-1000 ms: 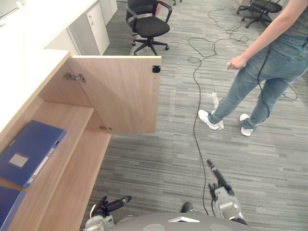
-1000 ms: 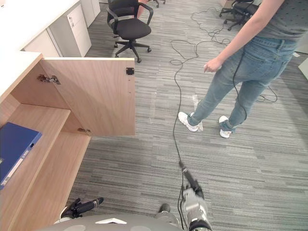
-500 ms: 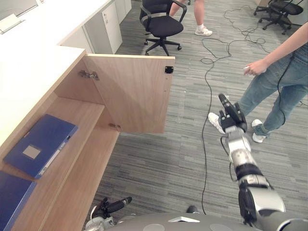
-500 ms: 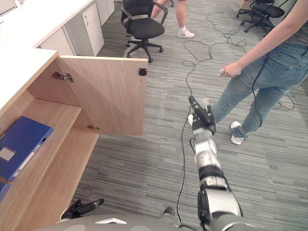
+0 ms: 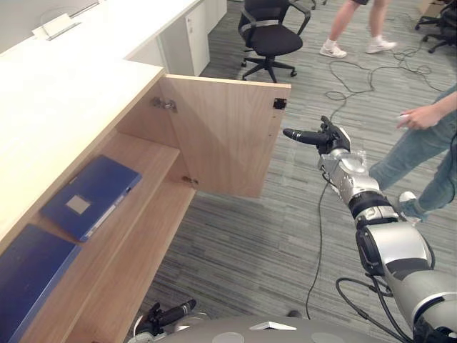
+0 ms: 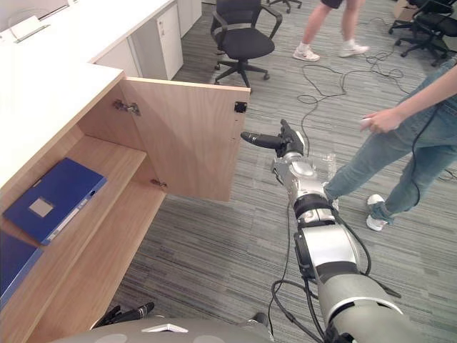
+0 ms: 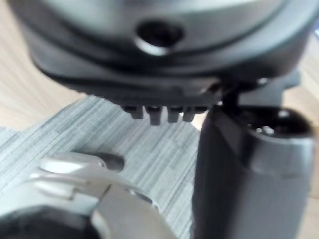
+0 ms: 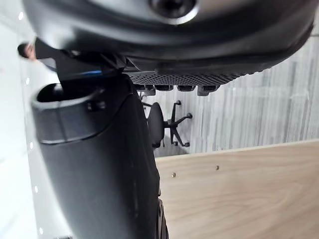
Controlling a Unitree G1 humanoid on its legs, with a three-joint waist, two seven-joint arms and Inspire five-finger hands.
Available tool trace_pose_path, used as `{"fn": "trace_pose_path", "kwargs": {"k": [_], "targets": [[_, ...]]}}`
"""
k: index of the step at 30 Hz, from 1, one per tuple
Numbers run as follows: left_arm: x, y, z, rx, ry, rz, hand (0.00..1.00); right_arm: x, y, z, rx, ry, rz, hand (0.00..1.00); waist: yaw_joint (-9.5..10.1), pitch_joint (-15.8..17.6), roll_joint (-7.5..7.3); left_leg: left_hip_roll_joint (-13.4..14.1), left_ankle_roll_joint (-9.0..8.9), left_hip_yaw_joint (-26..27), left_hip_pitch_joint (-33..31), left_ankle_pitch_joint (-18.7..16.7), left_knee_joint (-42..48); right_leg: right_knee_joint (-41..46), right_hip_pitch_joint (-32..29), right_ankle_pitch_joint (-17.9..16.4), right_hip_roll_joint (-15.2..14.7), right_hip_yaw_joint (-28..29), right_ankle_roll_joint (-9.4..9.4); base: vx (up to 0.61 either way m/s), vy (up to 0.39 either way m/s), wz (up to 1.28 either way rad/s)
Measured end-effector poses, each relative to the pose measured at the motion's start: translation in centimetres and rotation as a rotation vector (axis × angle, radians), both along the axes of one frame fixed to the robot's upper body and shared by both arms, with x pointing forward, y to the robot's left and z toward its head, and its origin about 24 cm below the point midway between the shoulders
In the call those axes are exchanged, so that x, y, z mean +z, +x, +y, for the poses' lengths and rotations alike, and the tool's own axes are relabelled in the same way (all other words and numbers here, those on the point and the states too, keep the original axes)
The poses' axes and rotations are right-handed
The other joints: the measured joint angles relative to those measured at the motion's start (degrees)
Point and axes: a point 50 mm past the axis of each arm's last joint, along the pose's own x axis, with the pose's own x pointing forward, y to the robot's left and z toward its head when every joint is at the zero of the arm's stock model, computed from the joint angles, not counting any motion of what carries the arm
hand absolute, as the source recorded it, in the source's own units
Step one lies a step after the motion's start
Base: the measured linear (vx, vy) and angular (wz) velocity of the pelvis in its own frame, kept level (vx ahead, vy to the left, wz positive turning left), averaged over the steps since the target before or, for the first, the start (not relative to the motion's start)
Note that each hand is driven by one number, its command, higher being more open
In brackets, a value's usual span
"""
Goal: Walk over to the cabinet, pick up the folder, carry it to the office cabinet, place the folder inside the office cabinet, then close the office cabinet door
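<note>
A blue folder [image 5: 89,196] lies flat on the upper shelf of the open wooden office cabinet [image 5: 146,153], with a second blue folder [image 5: 28,275] lower and nearer. The cabinet door [image 5: 228,136] stands swung out over the carpet. My right hand [image 5: 318,136] is stretched out at door height, open, its thumb pointing at the door's free edge a short gap away. In the right wrist view the door's wood face [image 8: 239,189] lies just past the hand. My left hand [image 5: 168,314] hangs low beside the cabinet front, open and holding nothing.
A person in jeans [image 5: 428,136] stands close on the right and another person's legs [image 5: 350,28] are at the back. A black office chair [image 5: 275,32] stands beyond the door. Cables [image 5: 343,78] trail over the grey carpet. White desks [image 5: 64,78] run along the left.
My right arm has risen from low by my side and swung left until its thumb points at the door's edge. The camera has shifted. A second person at the back has come further into view.
</note>
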Motion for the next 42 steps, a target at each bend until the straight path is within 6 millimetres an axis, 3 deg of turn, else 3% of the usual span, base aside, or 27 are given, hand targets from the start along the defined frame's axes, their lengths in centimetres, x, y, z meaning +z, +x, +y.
{"fn": "trace_pose_path", "kwargs": {"k": [2,5,12,16,23,27,29,35,42], "targets": [[0.1,-0.2,-0.1,0.007,0.005,-0.007,1.0,1.7,0.7,0.4,0.053,-0.195,-0.013,1.0,0.21,0.2,-0.17,-0.6,0.58,-0.9,-0.4,0.4,0.0,0.0,0.2,0.1,-0.6,-0.8,0.04,-0.07,-0.006,0.2],[0.2,0.2,0.1,0.011,0.015,-0.031,1.0,4.4,1.5,0.1,0.057,-0.297,-0.065,1.0,0.73,0.9,-0.52,-0.9,1.1,-2.4,-1.4,0.8,-0.1,0.0,0.2,0.5,-1.1,-2.2,0.07,-0.08,-0.012,0.25],[0.4,0.1,0.8,0.05,0.034,-0.046,1.0,8.8,2.4,-0.1,0.022,-0.306,-0.174,1.0,2.02,2.5,-2.13,-1.9,1.27,-4.6,-2.9,2.4,-0.3,0.0,0.2,0.6,-1.7,-3.7,0.04,-0.07,-0.003,0.16],[0.5,0.4,0.9,0.046,0.037,-0.059,1.0,10.5,2.8,0.3,0.022,-0.303,-0.212,1.0,2.71,2.7,-2.19,-1.5,1.24,-5.2,-3.9,3.6,-0.9,0.1,-0.6,0.5,-1.6,-4.0,0.04,-0.05,-0.031,0.11],[0.8,0.9,1.4,0.034,0.051,-0.076,1.0,16.2,3.0,-0.7,0.003,-0.373,-0.307,1.0,5.22,3.0,-1.9,-1.3,1.1,-7.3,-6.1,4.6,0.1,0.3,-0.7,0.1,-1.4,-5.4,0.07,-0.06,-0.025,0.15],[1.0,1.3,2.0,0.02,0.067,-0.084,1.0,16.7,3.3,0.8,0.112,-0.491,-0.28,1.0,5.81,3.1,-2.02,-1.3,0.88,-8.0,-6.9,5.2,-0.1,0.3,-0.8,-1.0,-1.4,-5.6,0.54,-0.06,-0.026,0.12],[1.0,1.3,2.2,0.014,0.072,-0.085,1.0,15.6,3.5,1.8,0.212,-0.694,-0.196,1.0,6.44,3.1,-2.03,-1.0,0.57,-8.4,-7.2,5.6,-0.2,0.3,-0.8,-1.4,-1.0,-6.0,0.64,-0.05,-0.034,0.13],[1.0,1.3,2.3,-0.026,0.079,-0.078,1.0,13.8,3.6,3.3,0.352,-1.067,-0.076,1.0,7.72,3.3,-2.67,-0.3,-0.11,-9.6,-7.9,7.0,-1.4,0.3,-1.4,-1.6,0.1,-7.0,0.29,-0.02,-0.026,0.1],[1.3,1.9,2.5,-0.035,0.082,-0.109,1.0,12.1,3.5,2.1,0.362,-1.148,0.026,1.0,8.62,3.0,-3.71,-0.3,-0.07,-11.5,-9.5,7.8,-1.6,0.3,-1.7,-1.7,0.0,-8.7,0.19,-0.02,0.001,0.13]]}}
